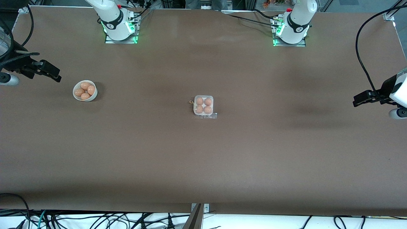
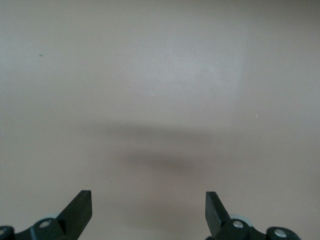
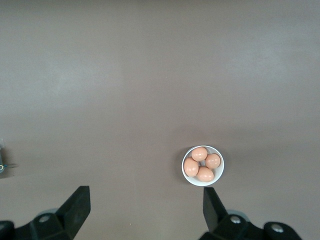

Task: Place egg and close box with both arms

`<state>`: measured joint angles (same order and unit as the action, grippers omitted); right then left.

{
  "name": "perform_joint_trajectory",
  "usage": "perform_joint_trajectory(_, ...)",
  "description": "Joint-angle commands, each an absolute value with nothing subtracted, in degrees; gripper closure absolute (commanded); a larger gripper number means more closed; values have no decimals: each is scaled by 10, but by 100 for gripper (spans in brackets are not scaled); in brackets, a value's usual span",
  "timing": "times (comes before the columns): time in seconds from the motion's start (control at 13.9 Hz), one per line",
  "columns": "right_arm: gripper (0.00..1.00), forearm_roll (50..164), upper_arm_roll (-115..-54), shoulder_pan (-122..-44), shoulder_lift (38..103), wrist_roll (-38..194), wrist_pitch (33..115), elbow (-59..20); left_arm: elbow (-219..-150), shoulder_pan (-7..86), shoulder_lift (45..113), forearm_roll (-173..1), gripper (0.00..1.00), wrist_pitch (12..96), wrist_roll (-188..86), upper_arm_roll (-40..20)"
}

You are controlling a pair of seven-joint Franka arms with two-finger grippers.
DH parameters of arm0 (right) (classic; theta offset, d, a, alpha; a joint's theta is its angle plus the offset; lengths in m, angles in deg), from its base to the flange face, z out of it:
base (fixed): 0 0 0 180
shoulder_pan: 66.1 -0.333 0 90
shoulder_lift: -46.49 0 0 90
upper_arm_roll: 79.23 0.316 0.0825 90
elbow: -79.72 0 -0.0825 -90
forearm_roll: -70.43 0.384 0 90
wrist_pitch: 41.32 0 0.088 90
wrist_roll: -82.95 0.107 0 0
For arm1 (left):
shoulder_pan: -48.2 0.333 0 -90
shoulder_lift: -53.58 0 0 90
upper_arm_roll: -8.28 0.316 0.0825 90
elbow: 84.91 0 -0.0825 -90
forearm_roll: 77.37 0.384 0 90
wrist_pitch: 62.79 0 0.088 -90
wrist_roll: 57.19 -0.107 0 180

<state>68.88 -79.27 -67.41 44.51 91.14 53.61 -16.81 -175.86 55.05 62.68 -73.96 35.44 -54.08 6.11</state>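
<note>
Over the table ends, left tool (image 1: pixel 356 102) and right tool (image 1: pixel 56 75), fingers wide apart, empty.

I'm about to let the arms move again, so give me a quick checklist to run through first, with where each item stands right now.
1. All four cells of the box hold an egg: ok.
2. Box lid shut: cannot tell; clear plastic shows at the edge nearer the front camera, but its position is unclear.
3. Left gripper open and holding nothing, over bare table toward the left arm's end: ok.
4. Right gripper open and holding nothing, up near the bowl toward the right arm's end: ok.
5. Bowl still holds four spare eggs and stands well apart from the box: ok.
6. Both grippers are away from the box: ok.
</note>
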Motion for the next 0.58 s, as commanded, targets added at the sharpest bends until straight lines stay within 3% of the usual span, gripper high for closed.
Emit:
perform_joint_trajectory(0.0, 0, 689, -791, -669, 446, 903, 527, -161, -1734, 556, 645, -749, 0, 354, -538, 58)
perform_joint_trajectory(0.51, 0, 691, -791, -669, 446, 903, 528, -161, -1734, 567, 645, -743, 0, 354, -539, 58)
